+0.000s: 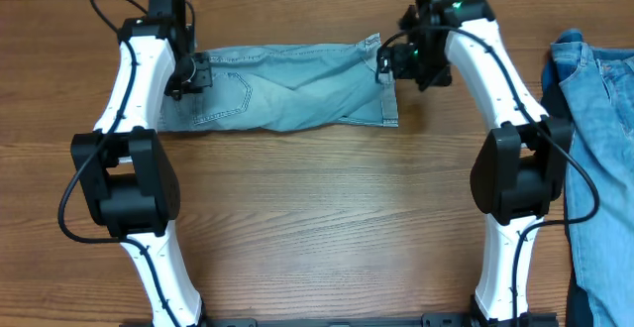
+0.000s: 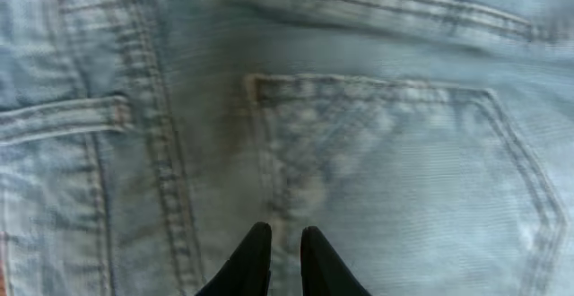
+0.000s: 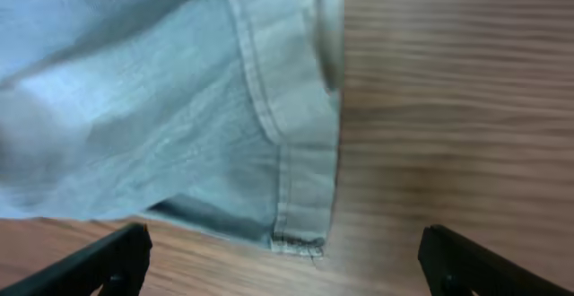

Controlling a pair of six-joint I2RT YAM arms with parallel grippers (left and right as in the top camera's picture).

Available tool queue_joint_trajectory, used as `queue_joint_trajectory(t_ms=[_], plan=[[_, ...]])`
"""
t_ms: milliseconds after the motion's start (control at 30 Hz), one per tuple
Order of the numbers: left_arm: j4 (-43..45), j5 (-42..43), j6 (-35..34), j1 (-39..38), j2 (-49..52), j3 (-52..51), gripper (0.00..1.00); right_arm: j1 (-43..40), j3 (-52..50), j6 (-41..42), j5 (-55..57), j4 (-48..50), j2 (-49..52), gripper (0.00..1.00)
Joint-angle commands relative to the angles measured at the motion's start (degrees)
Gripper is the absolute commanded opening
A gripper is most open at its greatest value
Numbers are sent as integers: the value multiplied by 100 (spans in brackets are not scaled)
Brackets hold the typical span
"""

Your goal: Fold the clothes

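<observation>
The shorts [image 1: 287,89] lie long axis left-right, hems [image 1: 388,94] pointing right.

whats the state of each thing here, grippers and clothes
shorts: lying flat, rumpled
left gripper: nearly closed, tips above the shorts; grip unclear
right gripper: wide open by the hem corner, holding nothing
darker denim: lying at the far right, untouched

Shorts [image 1: 297,89]: faded matt denim, stitched seams. Table [image 1: 327,218]: smooth wood grain. Left fingers [image 2: 251,262]: smooth black plastic.
</observation>
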Motion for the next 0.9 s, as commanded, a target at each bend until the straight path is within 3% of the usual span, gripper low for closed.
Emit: queue_joint_trajectory(t_ms=[0, 100, 267, 667, 733, 867], plan=[[302, -52, -208, 286, 28, -105, 17, 109, -595, -774, -76, 662, -26, 100], [448, -55, -203, 389, 50, -114, 19, 94, -968, -1010, -33, 1582, -17, 100], [586, -57, -205, 398, 52, -127, 20, 92, -1003, -1283, 55, 2249, 4, 100], [564, -61, -203, 398, 52, -127, 24, 85, -1003, -1276, 330, 2852, 356, 100], [560, -63, -181, 398, 52, -127, 24, 85, -1003, -1272, 332, 2887, 356, 94], [562, -81, -184, 398, 52, -127, 25, 7, -1003, -1025, 326, 2907, 411, 93]])
